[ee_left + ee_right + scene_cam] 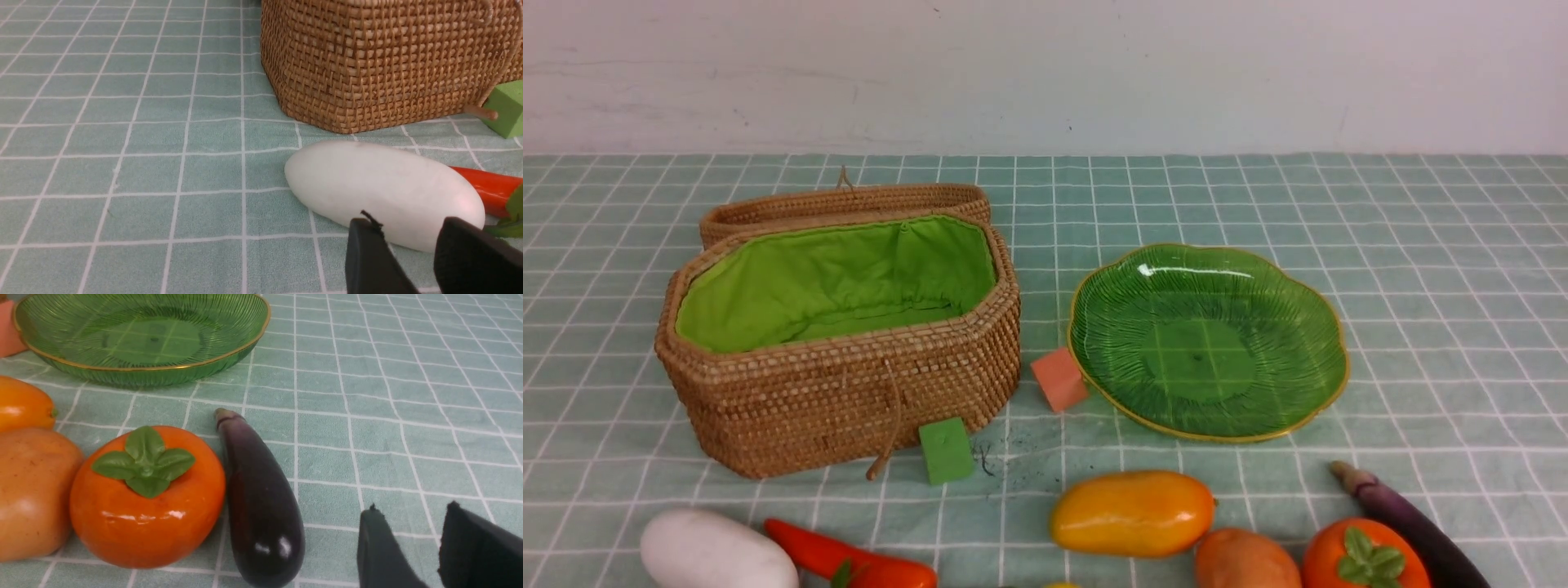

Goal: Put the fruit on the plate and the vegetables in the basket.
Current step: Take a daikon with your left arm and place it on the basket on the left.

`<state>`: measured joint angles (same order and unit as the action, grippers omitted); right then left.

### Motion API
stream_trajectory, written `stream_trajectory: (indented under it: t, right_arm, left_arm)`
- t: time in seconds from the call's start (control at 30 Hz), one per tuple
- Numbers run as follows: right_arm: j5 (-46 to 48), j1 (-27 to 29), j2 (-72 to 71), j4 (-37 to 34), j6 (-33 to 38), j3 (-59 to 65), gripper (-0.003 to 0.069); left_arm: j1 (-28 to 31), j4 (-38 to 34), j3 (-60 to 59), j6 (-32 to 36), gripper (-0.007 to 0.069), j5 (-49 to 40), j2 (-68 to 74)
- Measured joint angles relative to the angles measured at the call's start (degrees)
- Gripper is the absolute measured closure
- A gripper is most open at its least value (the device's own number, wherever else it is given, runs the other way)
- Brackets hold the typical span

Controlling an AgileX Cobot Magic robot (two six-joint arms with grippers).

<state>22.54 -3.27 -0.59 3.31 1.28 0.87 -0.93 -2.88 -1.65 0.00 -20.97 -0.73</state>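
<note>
One tan wicker basket with green lining (809, 408) sat left of one ribbed green glass plate (1209, 343). Nearer than the plate lay three fruits (oblong orange-yellow mango (1131, 513), round orange-red persimmon (1364, 559), sliver of yellow lemon (1058, 585)) and four vegetables (white radish (715, 554), long orange-red leafy piece (849, 559), tan potato (1245, 563), dark purple eggplant (1413, 523)). Teal checked cloth (1421, 245) covered the bench (1462, 392) below a white wall (1045, 73). Left hand (408, 228) and right hand (412, 514) hung low, parted, empty.
</note>
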Motion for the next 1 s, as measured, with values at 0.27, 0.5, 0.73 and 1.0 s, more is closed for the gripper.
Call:
stream_trajectory:
  t: [0.27, 0.5, 0.73, 1.0]
  right_arm:
    - [0.0, 0.0, 0.0, 0.0, 0.0, 0.0, 0.0419]
    - [0.0, 0.0, 0.0, 0.0, 0.0, 0.0, 0.0419]
    - [0.0, 0.0, 0.0, 0.0, 0.0, 0.0, 0.0419]
    - [0.0, 0.0, 0.0, 0.0, 0.0, 0.0, 0.0419]
  left_arm:
    - [0.0, -10.1, 0.0, -5.8, 0.0386, 6.8, 0.0]
    - [0.0, -28.3, 0.1, -14.0, 0.0386, 26.9, 0.0]
    - [-0.4, -25.7, 15.3, -14.3, 0.0386, 20.6, 0.3]
    - [-0.5, -18.3, 31.3, -14.5, 0.0386, -6.5, 12.6]
